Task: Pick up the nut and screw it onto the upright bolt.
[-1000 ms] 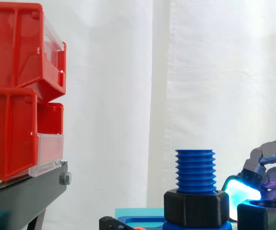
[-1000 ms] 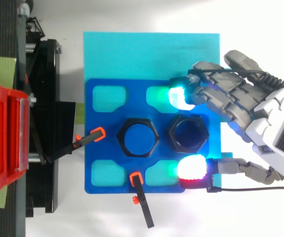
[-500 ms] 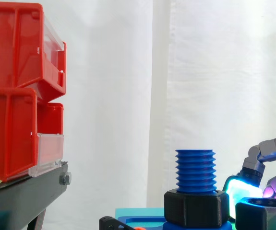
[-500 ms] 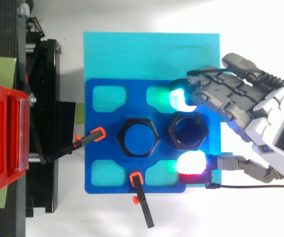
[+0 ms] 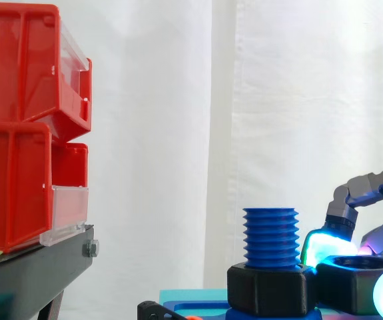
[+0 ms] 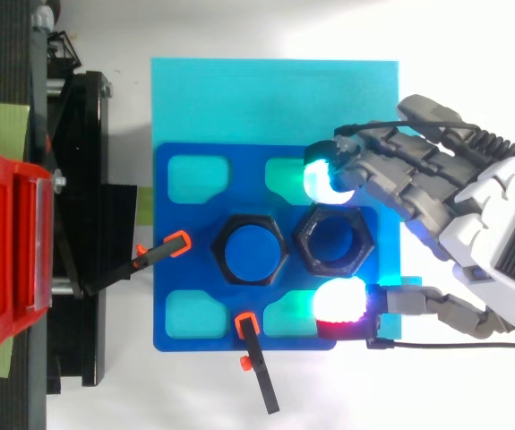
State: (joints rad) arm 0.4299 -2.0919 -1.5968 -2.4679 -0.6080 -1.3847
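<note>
The robot hand [image 6: 423, 179] pinches the black nut [image 5: 348, 288] between its glowing fingertips [image 6: 325, 177], right of centre, just beside the upright blue bolt [image 5: 271, 237]. Grasp: made. The nut appears slightly clear of the blue plate [image 6: 172, 260], though contact is uncertain. Remaining: lift above the thread, centre, screw down.
</note>
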